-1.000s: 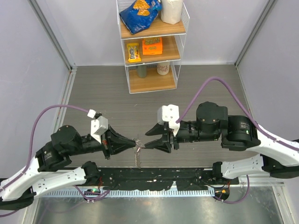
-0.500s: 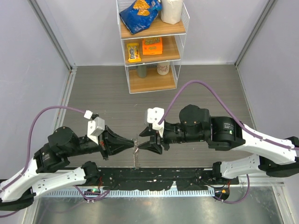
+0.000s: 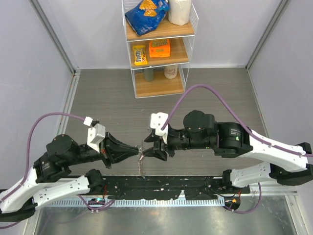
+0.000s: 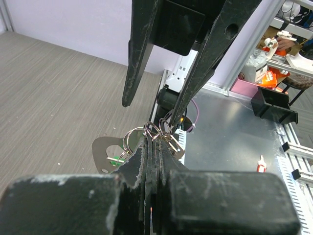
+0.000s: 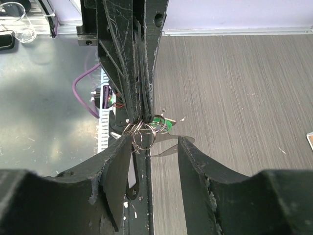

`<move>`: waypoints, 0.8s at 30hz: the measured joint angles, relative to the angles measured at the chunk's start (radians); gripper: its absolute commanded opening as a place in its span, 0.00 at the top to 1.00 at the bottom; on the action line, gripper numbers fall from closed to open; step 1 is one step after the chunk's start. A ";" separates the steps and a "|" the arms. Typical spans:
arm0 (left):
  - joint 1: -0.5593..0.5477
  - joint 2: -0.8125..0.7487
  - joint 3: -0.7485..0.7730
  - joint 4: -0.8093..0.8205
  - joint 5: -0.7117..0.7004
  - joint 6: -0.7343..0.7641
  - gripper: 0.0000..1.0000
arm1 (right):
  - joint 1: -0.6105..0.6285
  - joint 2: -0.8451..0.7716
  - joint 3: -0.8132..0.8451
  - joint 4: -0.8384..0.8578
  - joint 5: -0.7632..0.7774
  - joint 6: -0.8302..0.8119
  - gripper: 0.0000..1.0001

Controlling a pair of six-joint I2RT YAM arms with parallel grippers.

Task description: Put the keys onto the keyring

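Clamping the keyring point(image 4: 155, 133) between fingers pressed fully together, the left tool point(image 4: 152, 143) holds the bundle of thin silvery wire loops right at its tip, up in the air above the near edge of the bench point(image 3: 107, 98). The right tool point(image 5: 154, 141) meets the left tool nose to nose. Its fingers are parted by a moderate gap that straddles the loops, and it grips nothing; whether either finger touches the wire cannot be told. A green-headed key point(image 5: 159, 122) hangs among the loops just beside the left tool's tip, and a flat silvery tag point(image 4: 103, 147) lies against the same bundle. Any other keys are too small to pick out. In the top view a chain-like strand point(image 3: 143, 167) dangles straight below the left tool's tip. Well beyond the left tool, at the far side of the bench, stands a white wire shelf unit point(image 3: 159, 49) stacked with snack packets point(image 3: 146, 13).
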 measured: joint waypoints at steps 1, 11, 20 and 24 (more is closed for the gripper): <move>0.000 -0.002 0.000 0.000 0.000 0.000 1.00 | 0.000 0.002 0.000 0.000 0.000 0.000 0.51; 0.000 -0.024 -0.008 0.005 -0.010 0.000 1.00 | 0.000 0.013 -0.002 0.002 -0.010 0.008 0.91; 0.000 -0.048 -0.028 0.010 -0.045 0.000 1.00 | 0.000 0.012 -0.042 0.007 -0.032 0.027 0.95; 0.000 -0.063 -0.034 0.016 -0.060 -0.001 1.00 | 0.000 0.012 -0.063 0.013 -0.048 0.032 0.95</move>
